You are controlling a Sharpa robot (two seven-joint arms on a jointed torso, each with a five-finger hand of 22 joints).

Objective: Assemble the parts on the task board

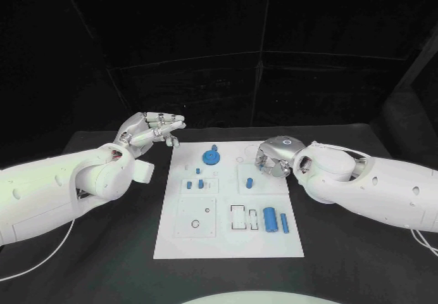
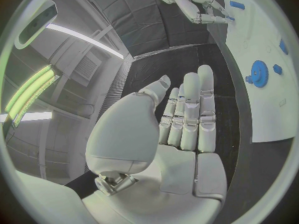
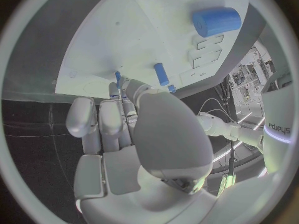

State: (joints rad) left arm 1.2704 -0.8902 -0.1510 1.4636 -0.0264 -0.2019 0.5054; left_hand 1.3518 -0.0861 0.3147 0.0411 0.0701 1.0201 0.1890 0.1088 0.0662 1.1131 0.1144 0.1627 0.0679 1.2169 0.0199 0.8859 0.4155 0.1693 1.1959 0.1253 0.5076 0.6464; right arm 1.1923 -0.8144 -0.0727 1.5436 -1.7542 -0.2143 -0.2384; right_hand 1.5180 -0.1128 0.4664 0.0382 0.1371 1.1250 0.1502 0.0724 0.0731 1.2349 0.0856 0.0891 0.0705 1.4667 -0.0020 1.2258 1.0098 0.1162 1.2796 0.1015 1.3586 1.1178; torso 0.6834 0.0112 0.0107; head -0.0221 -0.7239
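The white task board (image 1: pixel 228 244) lies mid-table. A blue gear (image 1: pixel 212 156) stands near its far edge, with small blue pegs (image 1: pixel 198 184) just nearer and another peg (image 1: pixel 249 183) to the right. A thick blue cylinder (image 1: pixel 270 218) and a thinner one (image 1: pixel 285 223) lie at the right. My left hand (image 1: pixel 150 133) hovers off the board's far left corner, fingers apart, holding nothing. My right hand (image 1: pixel 274 157) curls over the board's far right part. In the right wrist view its thumb and a fingertip pinch a small blue part (image 3: pixel 118 76) just above the board.
Empty rectangular slots (image 1: pixel 244 216) and a round hole (image 1: pixel 195 223) mark the board's near half. Black table (image 1: pixel 109 253) surrounds the board. Both white forearms flank the board's sides.
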